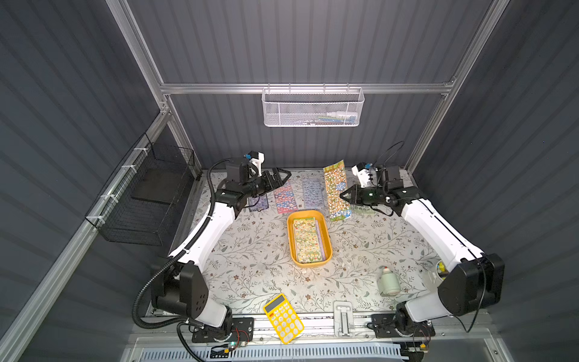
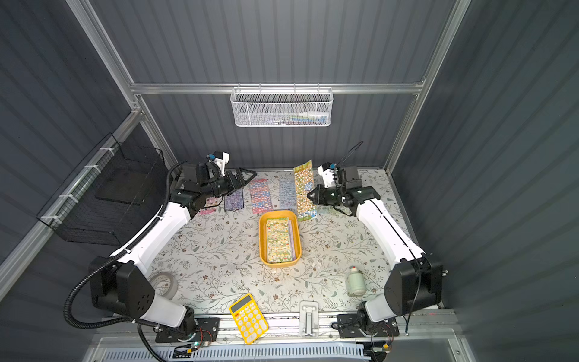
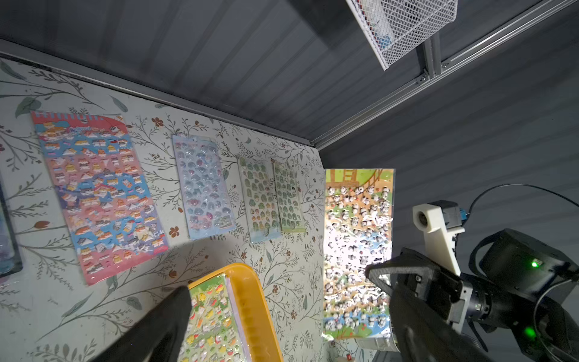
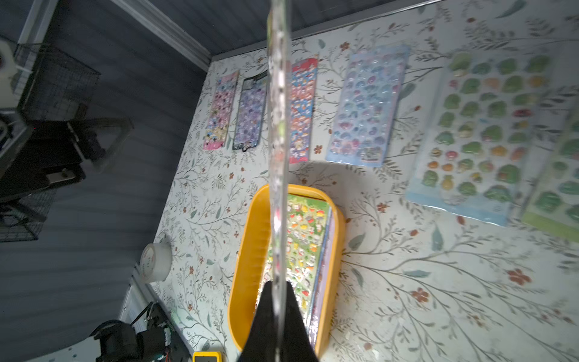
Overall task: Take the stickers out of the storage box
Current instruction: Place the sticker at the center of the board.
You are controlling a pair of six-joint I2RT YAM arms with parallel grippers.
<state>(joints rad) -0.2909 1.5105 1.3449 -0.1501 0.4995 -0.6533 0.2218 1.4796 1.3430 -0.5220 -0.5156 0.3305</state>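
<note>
In both top views the mustard-yellow storage box [image 1: 290, 241] sits about mid-bench, a little toward the far edge. A stack of stickers [image 1: 307, 239] lies inside it, a green-and-yellow sheet on top. More sheets lie flat in a row along the far edge, among them a purple sheet [image 1: 259, 203], a pink-and-blue sheet [image 1: 284, 198] and a pale blue sheet [image 1: 312, 193]. The right gripper [image 1: 343, 195] is clamped on the side of an orange panda sheet [image 1: 334, 185], which stands upright just beyond the box's far right corner. The left gripper [image 1: 285, 176] hangs over the left part of the row, jaws spread wide and empty. A yellow calculator [image 1: 283, 318] juts over the near edge. A pale bottle [image 1: 389, 280] lies toward the near right corner, and a tape roll [image 2: 164, 283] sits by the left arm's base.

In the left wrist view, one of the left gripper's black fingers [image 3: 163, 326] stands far from its partner, with the box and its stickers, the panda sheet and the right gripper's tip showing between them. Two green sheets [image 3: 260, 200] lie between the pale blue sheet [image 3: 203, 188] and the panda sheet [image 3: 357, 225].

In the right wrist view, the panda sheet [image 4: 279, 125] is seen edge-on, rising from the closed fingers [image 4: 261, 322]. A pink sheet [image 4: 221, 109] ends the row nearest the far left corner. Whether the held sheet's lower edge touches the bench cannot be told.
</note>
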